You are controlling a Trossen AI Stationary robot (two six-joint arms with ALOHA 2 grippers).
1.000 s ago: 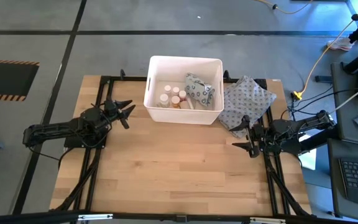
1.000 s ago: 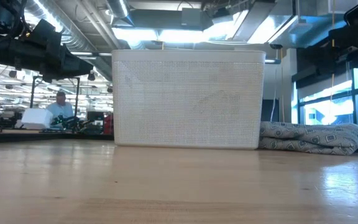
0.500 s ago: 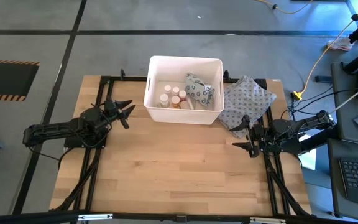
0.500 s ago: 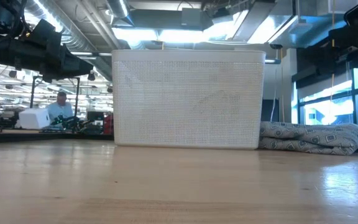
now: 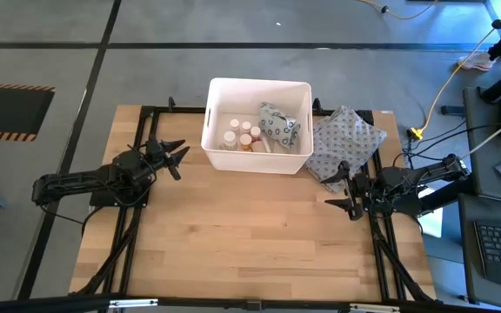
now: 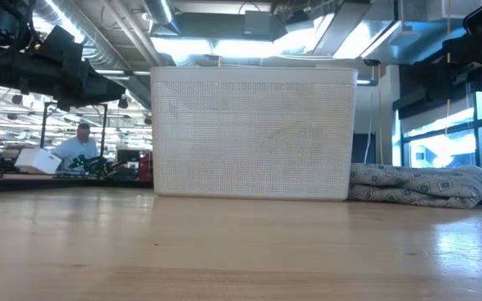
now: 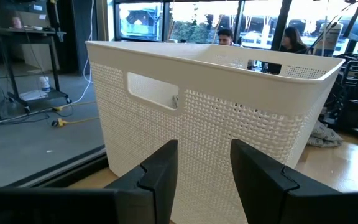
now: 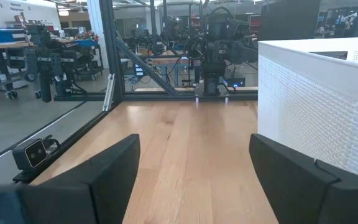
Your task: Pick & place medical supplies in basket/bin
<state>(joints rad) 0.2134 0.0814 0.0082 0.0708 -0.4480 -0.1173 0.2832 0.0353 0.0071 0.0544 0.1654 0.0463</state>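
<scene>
Both tools idle and empty, supplies lying in the white tub.

The left tool [image 5: 176, 157] sits raised over the table [image 5: 233, 235], its fingers [image 7: 160, 171] parted by a narrow gap and holding nothing; the white tub [image 5: 257, 130] stands just ahead of it, close to its tips, with a handle slot facing it in the left wrist view. The right tool [image 5: 344, 189] rests at the table's opposite side, spread wide and empty, with the tub off to one side of it and the grey patterned cloth pouch [image 5: 344, 142] beside it, touching the tub's wall. Inside the tub lie small white pill bottles [image 5: 242, 133] and a grey dotted packet [image 5: 278, 127], the packet on the side nearer the right tool.
</scene>
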